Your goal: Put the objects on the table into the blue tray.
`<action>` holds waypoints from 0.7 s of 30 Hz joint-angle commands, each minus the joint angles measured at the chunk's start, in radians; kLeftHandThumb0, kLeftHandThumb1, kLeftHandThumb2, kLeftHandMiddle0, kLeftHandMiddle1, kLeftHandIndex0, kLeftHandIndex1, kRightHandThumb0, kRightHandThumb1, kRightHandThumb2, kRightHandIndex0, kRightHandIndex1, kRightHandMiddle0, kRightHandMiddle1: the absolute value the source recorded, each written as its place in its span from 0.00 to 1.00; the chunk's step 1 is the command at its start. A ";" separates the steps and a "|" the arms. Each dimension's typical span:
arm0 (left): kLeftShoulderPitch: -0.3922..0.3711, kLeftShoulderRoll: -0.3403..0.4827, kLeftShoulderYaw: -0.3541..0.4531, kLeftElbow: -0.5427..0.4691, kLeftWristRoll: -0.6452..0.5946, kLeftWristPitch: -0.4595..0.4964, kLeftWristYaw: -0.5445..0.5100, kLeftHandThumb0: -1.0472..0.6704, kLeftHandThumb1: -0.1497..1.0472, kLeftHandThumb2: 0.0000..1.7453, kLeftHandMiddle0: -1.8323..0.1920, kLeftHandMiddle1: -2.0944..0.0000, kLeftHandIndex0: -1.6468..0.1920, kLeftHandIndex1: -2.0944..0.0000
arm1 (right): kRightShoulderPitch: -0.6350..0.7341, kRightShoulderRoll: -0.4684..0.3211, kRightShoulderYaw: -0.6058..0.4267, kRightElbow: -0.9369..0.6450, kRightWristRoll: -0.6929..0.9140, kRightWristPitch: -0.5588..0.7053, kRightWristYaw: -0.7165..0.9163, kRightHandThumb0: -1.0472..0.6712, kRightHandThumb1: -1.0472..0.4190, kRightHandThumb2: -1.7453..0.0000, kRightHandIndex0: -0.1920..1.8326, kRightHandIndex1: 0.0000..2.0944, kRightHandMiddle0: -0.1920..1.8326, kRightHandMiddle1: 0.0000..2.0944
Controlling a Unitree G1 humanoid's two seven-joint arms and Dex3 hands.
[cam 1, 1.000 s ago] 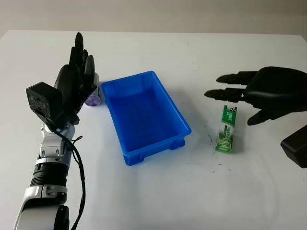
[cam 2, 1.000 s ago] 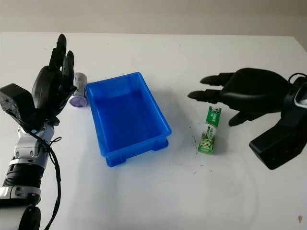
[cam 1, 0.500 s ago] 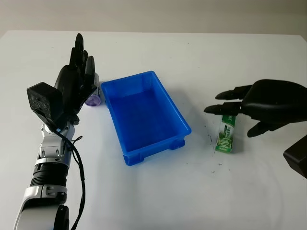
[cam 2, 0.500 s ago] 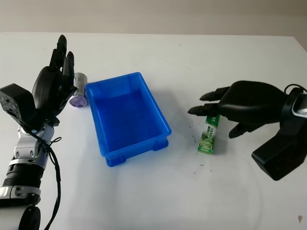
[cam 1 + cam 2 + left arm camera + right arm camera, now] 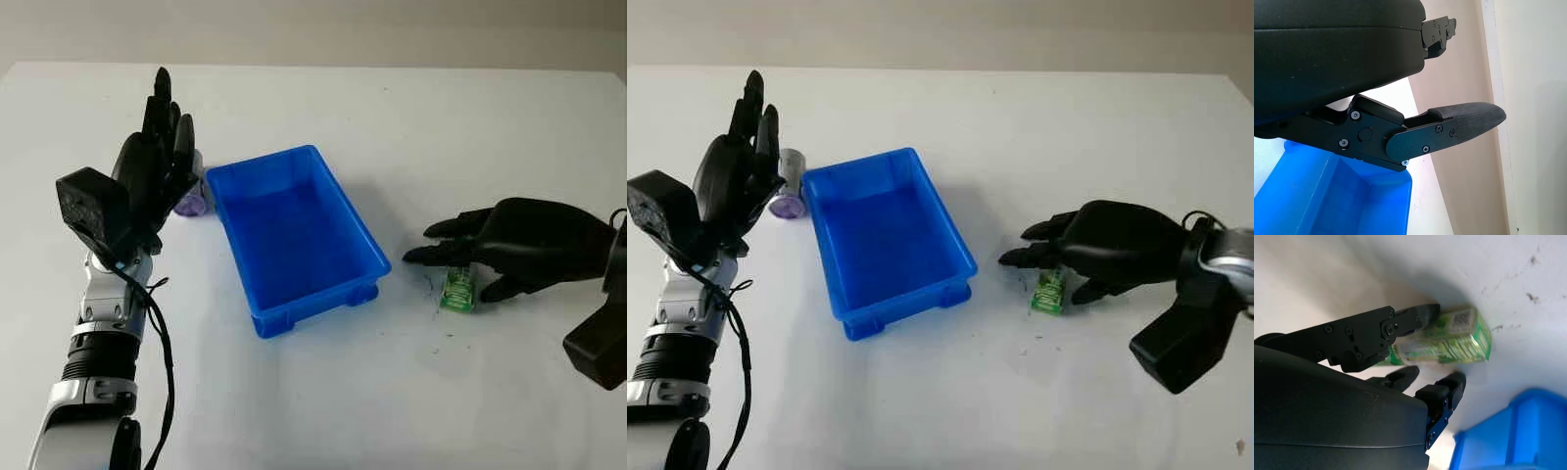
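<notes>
The blue tray [image 5: 323, 296] stands empty at the table's middle. Right of it a green box [image 5: 457, 292] lies flat on the table, mostly covered by my right hand [image 5: 451, 266]. That hand is low over the box and open. In the right wrist view the thumb lies along one side of the green box [image 5: 1449, 340] and the fingertips [image 5: 1449, 387] hang off the other side. Left of the tray my left hand [image 5: 168, 108] is held upright and open. A small grey cylinder with a purple cap [image 5: 789, 191] lies just behind it, next to the tray's far left corner.
The white table has dark specks around the green box. The table's far edge runs along the top of the eye views. In the left wrist view a corner of the blue tray [image 5: 1352, 200] lies under my finger [image 5: 1464, 122].
My right hand has come down and toward the tray, over the green box, hiding most of it. The left hand and the tray have not moved.
</notes>
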 commanded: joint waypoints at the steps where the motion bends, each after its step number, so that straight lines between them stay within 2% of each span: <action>1: -0.014 0.007 0.000 -0.017 0.004 0.000 0.004 0.14 1.00 0.39 1.00 1.00 1.00 1.00 | -0.024 0.012 0.021 0.025 -0.057 -0.005 -0.079 0.49 0.03 0.97 0.35 0.32 0.22 0.48; 3: -0.012 0.008 -0.003 -0.021 0.008 0.006 0.005 0.14 1.00 0.39 1.00 1.00 1.00 1.00 | -0.036 0.017 0.038 0.023 -0.103 0.010 -0.139 0.47 0.04 0.97 0.26 0.59 0.19 0.61; 6: -0.009 0.005 -0.002 -0.026 0.007 0.009 0.007 0.14 1.00 0.39 1.00 1.00 1.00 1.00 | -0.051 0.022 0.060 0.030 -0.132 0.018 -0.189 0.48 0.05 0.97 0.22 0.73 0.17 0.69; 7: -0.009 0.004 -0.002 -0.026 0.007 0.007 0.008 0.14 1.00 0.39 1.00 1.00 1.00 1.00 | -0.056 0.026 0.067 0.032 -0.135 0.019 -0.198 0.47 0.05 0.97 0.20 0.82 0.15 0.75; 9: -0.007 0.002 -0.001 -0.028 0.005 0.007 0.009 0.14 1.00 0.39 1.00 1.00 1.00 1.00 | -0.067 0.033 0.080 0.035 -0.141 0.021 -0.219 0.46 0.05 0.97 0.20 0.91 0.16 0.81; 11: -0.006 0.002 0.000 -0.027 0.005 0.003 0.009 0.14 1.00 0.39 1.00 1.00 1.00 1.00 | -0.075 0.033 0.091 0.028 -0.166 0.028 -0.253 0.43 0.05 0.97 0.23 0.96 0.18 0.84; 14: -0.007 0.002 -0.001 -0.023 0.007 -0.002 0.011 0.14 1.00 0.39 1.00 1.00 1.00 1.00 | -0.088 0.036 0.108 0.032 -0.197 0.035 -0.322 0.39 0.05 0.97 0.31 0.99 0.23 0.95; 16: -0.006 0.001 -0.002 -0.024 0.009 -0.001 0.014 0.14 1.00 0.39 1.00 1.00 1.00 1.00 | -0.101 0.044 0.118 0.047 -0.221 0.055 -0.385 0.36 0.02 0.96 0.43 1.00 0.34 0.99; 19: -0.007 -0.001 -0.004 -0.024 0.011 0.002 0.017 0.14 1.00 0.39 1.00 1.00 1.00 1.00 | -0.132 0.054 0.134 0.065 -0.242 0.098 -0.430 0.33 0.00 0.92 0.52 1.00 0.41 1.00; 21: -0.010 -0.004 -0.003 -0.018 0.009 -0.001 0.017 0.14 1.00 0.39 1.00 1.00 1.00 1.00 | -0.153 0.061 0.146 0.082 -0.247 0.114 -0.457 0.34 0.00 0.92 0.54 1.00 0.43 1.00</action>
